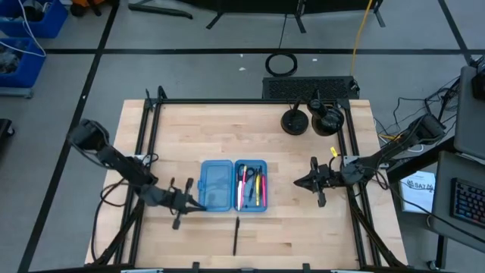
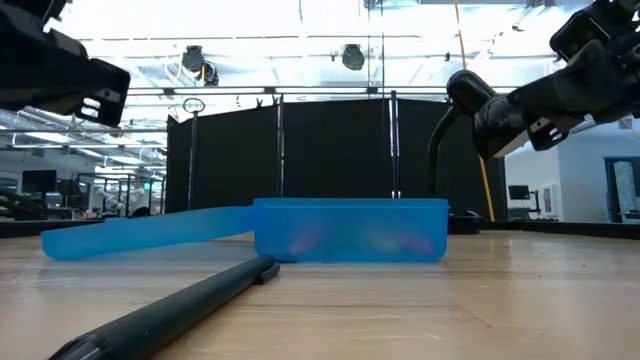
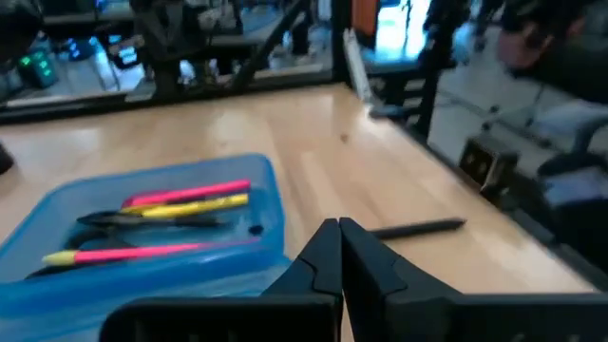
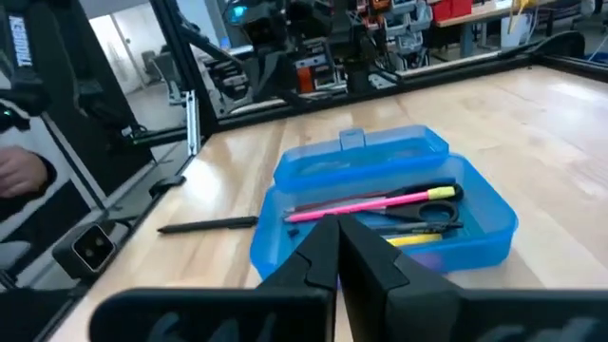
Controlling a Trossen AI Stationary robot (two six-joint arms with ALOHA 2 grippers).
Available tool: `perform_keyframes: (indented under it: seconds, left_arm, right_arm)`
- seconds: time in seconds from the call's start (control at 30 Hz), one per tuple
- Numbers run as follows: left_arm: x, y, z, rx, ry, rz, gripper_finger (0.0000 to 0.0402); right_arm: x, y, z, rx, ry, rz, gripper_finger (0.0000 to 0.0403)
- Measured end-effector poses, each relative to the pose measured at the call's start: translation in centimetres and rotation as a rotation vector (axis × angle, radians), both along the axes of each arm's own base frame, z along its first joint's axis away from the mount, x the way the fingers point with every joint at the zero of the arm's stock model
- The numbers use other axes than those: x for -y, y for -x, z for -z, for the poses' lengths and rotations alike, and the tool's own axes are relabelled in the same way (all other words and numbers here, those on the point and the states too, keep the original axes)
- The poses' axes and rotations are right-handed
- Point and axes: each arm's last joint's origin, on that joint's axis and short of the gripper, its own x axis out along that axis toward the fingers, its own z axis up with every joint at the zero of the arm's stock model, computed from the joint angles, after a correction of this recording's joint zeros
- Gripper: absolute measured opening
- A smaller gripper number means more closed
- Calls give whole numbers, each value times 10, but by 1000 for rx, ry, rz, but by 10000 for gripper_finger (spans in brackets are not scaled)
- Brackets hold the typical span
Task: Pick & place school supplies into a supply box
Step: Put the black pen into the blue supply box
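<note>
My left gripper sits at the left side of the supply box, just beside the lid half, fingers pressed together and holding nothing; the left wrist view shows the 2 tips meeting. It hangs above the table, as far as the low view lets me judge.

The supply box lies open near the middle of the table, 2 halves side by side. The lid half on the left is empty. The tray half on the right holds most of the supplies: pink pens, a yellow pen and a dark item that looks like the scissors, though I can't confirm that from these views. They lie roughly parallel, long axes along the tray's length, running from the table's near edge toward its far edge.

1 black pen is left out, on the bare wood just in front of the box, near the front edge. Its long axis also runs near-to-far, roughly in line with the hinge between the halves. Which end is the tip I can't tell.

My right gripper hovers to the right of the tray half, apart from it, fingers pressed together, empty.

Judgement: task mostly done; the black pen needs placing, then maybe closing the lid.
</note>
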Motion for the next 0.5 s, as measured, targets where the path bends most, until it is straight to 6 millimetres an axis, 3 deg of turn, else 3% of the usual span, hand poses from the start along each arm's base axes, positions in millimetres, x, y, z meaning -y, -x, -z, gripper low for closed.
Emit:
perform_keyframes:
  seconds: [0.3,0.5]
  left_arm:
    - [-3,-7,-10,-5,197,-39,7]
    - [30,-22,-20,-119,228,-70,7]
  right_arm:
    - [3,-1,-6,72,14,133,4]
    - [6,-2,-12,119,154,181,4]
